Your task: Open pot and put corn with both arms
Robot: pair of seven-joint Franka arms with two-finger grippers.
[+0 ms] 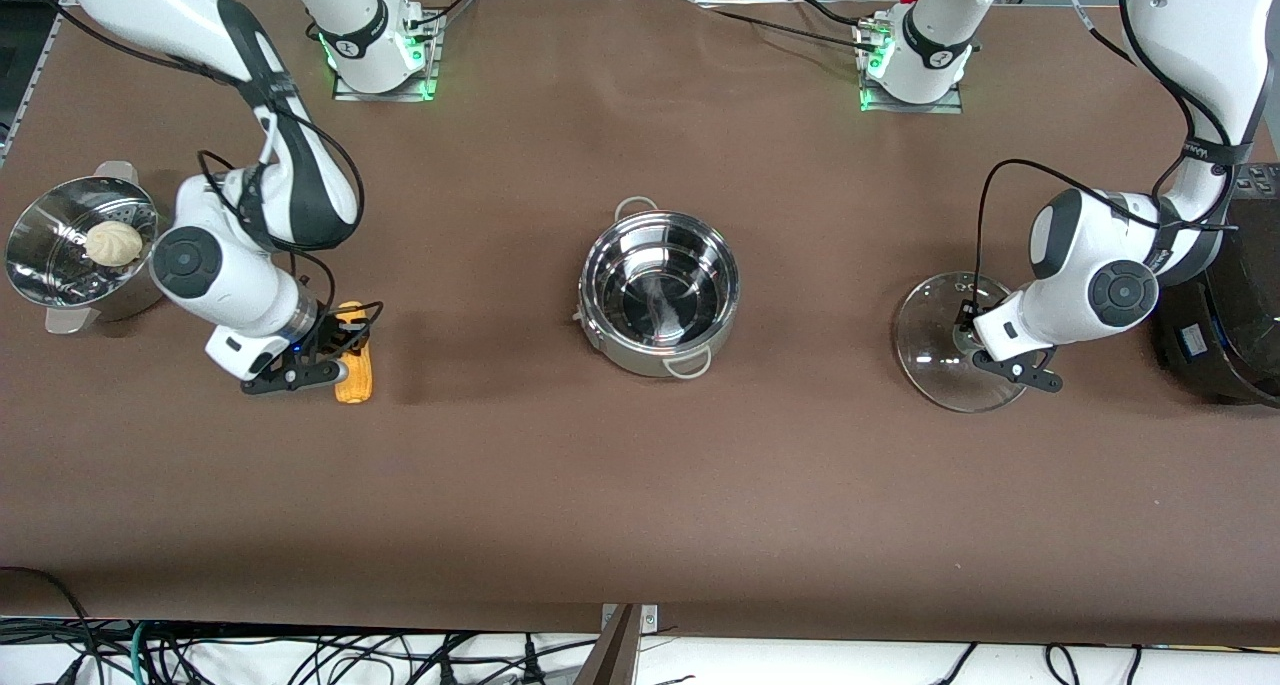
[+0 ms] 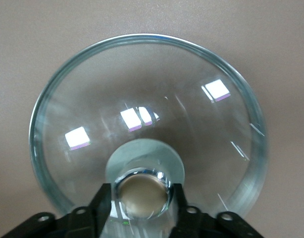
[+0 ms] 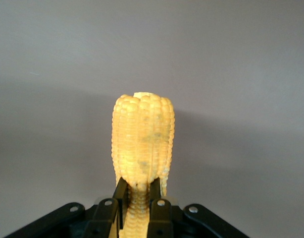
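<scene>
The shiny round stainless-steel pot point(image 1: 659, 294) stands open in the middle of the brown counter point(image 1: 640, 485), with nothing inside, one loop handle toward the arm bases and one toward the front camera. Its clear glass lid with the brass-coloured knob point(image 1: 945, 340) is at the middle right of the front view, beside the large black cooker point(image 1: 1225, 305). The left tool point(image 2: 143, 196) is opening around the knob; in the left wrist view the black fingers point(image 2: 105, 203) are on both sides of it. I cannot tell if the lid rests on the counter or hangs just above it. I think it is kept there so the mouth of the pot stays free for the other arm.

The yellow-orange corn cob point(image 1: 354, 357) lies at the middle left of the front view, well apart from the pot. The right tool point(image 1: 322, 357) grips it around its middle; in the right wrist view the cob point(image 3: 142, 148) sticks out straight between the closed fingers point(image 3: 159, 210). Its long axis runs almost up and down in the front view, from the arm bases toward the front camera, and one end points toward that camera. Holding it by the middle seems sensible, as the cob can then go into the pot one end first.

At the far left of the front view stands a perforated steel steamer bowl point(image 1: 45, 255) with a round white bun point(image 1: 112, 242) in it.
</scene>
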